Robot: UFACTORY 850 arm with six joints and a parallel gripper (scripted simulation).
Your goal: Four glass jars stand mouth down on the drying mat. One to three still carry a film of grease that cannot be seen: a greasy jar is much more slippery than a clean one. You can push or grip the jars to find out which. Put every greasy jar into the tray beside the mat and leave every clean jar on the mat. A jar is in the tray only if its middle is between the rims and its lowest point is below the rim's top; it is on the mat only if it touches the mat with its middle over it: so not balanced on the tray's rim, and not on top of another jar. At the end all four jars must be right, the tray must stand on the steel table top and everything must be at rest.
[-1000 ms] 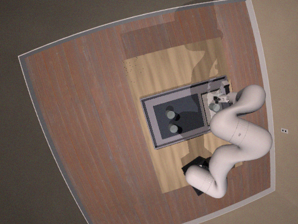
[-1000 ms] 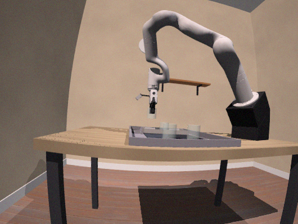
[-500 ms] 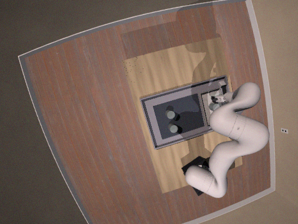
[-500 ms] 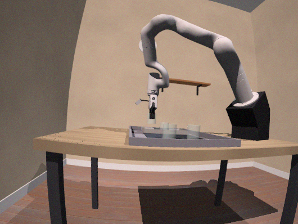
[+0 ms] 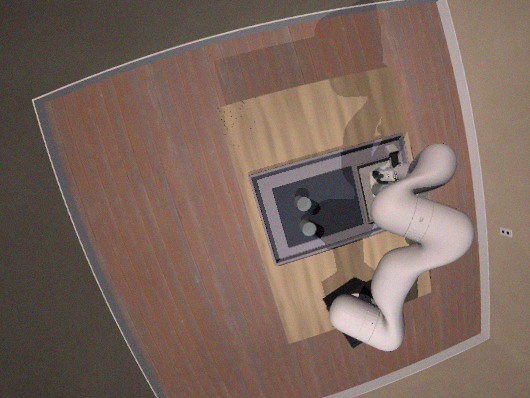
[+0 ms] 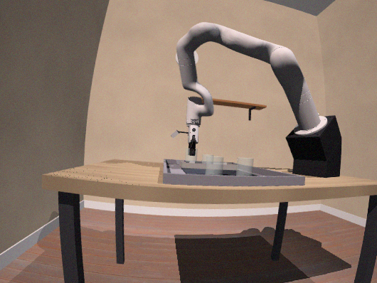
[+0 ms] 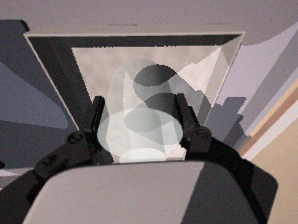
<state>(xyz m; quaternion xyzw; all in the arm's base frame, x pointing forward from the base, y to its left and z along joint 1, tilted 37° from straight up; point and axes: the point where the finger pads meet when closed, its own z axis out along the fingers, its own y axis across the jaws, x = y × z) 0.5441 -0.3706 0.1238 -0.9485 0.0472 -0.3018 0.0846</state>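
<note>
My gripper (image 5: 384,176) (image 6: 192,148) (image 7: 140,105) is shut on a clear glass jar (image 6: 190,157) (image 7: 140,132), held mouth down. It hangs low over the pale tray (image 5: 363,195) (image 7: 55,60), inside the rims; I cannot tell if it touches the tray floor. Two jars (image 5: 303,203) (image 5: 309,229) stand on the dark mat (image 5: 340,200). The exterior view shows three jars (image 6: 208,161) (image 6: 218,165) (image 6: 245,166) right of the gripper. I cannot tell whether the smallest, farthest one stands on the mat or in the tray. My arm hides part of the tray from above.
The mat and tray sit on a grey steel top (image 5: 265,220) (image 6: 231,179) on a wooden table (image 5: 280,130) (image 6: 107,178). My black base (image 6: 314,147) stands at the table's end. A wall shelf (image 6: 238,104) hangs behind the arm.
</note>
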